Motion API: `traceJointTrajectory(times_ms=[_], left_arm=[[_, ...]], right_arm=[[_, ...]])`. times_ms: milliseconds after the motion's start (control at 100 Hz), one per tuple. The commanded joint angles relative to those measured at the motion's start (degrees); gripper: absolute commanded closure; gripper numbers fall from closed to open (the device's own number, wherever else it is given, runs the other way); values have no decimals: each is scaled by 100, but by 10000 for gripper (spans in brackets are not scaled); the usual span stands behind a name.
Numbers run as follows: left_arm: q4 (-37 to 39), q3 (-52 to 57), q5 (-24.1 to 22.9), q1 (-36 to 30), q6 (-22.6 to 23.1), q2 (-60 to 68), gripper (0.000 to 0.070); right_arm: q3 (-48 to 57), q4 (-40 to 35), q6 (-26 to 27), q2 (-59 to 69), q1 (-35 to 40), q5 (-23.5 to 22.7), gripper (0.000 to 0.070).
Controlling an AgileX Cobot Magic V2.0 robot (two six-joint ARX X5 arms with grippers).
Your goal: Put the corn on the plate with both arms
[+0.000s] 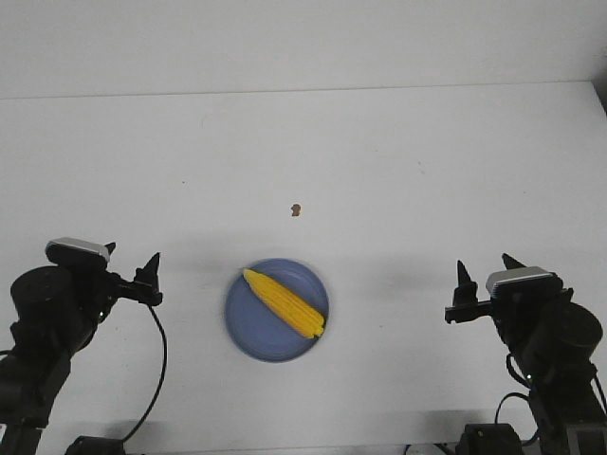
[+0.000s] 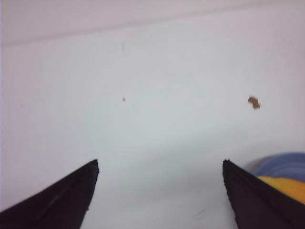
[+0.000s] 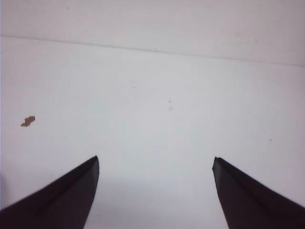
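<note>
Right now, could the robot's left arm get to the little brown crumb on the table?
Probably yes. The left gripper is open and holds nothing, and only bare white table lies between it and the brown crumb. The plate with the corn sits off to the side.

Bright, even, diffuse light from above throughout; no hard glare anywhere. In the front view, only soft, faint shadows on the white table (image 1: 379, 171): a pale halo around the plate (image 1: 248, 322), dim smudges beside the left gripper (image 1: 133, 258) and the right gripper (image 1: 485, 266). Slight softness overall, the corn (image 1: 285, 302) a little blurred at its edges. Both wrist views hazy and low in contrast, with a cool pinkish-grey cast, the near black fingers (image 2: 57, 200) (image 3: 252, 195) out of focus and featureless. Brown speck (image 2: 254, 102) smeared, its outline unclear. Gentle grey shading between the fingers on the table.
</note>
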Motion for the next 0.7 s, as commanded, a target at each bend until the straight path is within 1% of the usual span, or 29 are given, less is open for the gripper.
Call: traceJointTrajectory(times_ms=[0,180,240,310,440,620,690], left_arm=[[157,-284,2,-4,-149,-175,169],[483,-1255,-118,-4,-367,-955,170],[573,-1497,-127,-4,-581,-1193,170],[597,-1690,-131,-4,-667,-1471,170],[608,-1755,-149,-4,-721,-1731,169],[614,-1755,-175,-7,-723,-1808,168],[629,-1755,-173,-7,-728,-1805,168]], right_arm=[[-203,219,46,-160,9,-13,199],[-1023,577,203,-901,9,-11,199],[-1056,562,208,-1128,7,-11,200],[-1058,516,184,-1416,9,0,199],[-1102,354,186,-1641,7,9,200],[-1104,417,188,-1631,7,7,201],[-1104,426,188,-1631,7,7,216]])
